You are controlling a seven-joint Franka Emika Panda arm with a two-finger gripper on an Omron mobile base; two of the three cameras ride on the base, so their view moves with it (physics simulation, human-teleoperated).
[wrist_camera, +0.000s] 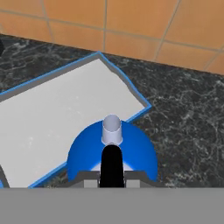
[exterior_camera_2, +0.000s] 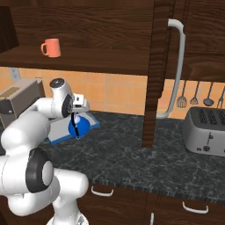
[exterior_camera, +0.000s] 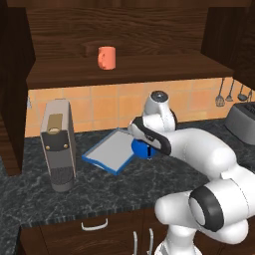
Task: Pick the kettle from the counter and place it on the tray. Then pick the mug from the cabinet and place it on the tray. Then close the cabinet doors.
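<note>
The blue kettle (wrist_camera: 111,151) sits right under my hand, overlapping the tray's right edge. My gripper (wrist_camera: 112,177) is shut on its black arched handle (wrist_camera: 112,164). From the sides, the kettle (exterior_camera_2: 79,127) (exterior_camera: 142,148) is half hidden behind the wrist, and I cannot tell whether it rests on the counter or hangs just above it. The blue-rimmed grey tray (exterior_camera: 110,150) (exterior_camera_2: 57,134) (wrist_camera: 52,113) lies on the dark counter (exterior_camera: 149,184). The orange mug (exterior_camera: 106,58) (exterior_camera_2: 52,47) stands on the shelf of the open cabinet (exterior_camera: 124,30). One cabinet door (exterior_camera_2: 151,74) stands open, showing its silver bar handle (exterior_camera_2: 176,66).
A grey boxy appliance (exterior_camera: 59,144) (exterior_camera_2: 17,103) stands left of the tray. A silver toaster (exterior_camera_2: 204,129) (exterior_camera: 241,119) is at the far right, with utensils (exterior_camera_2: 195,94) hanging on the tiled wall. Drawers with silver handles (exterior_camera: 94,225) run below the counter.
</note>
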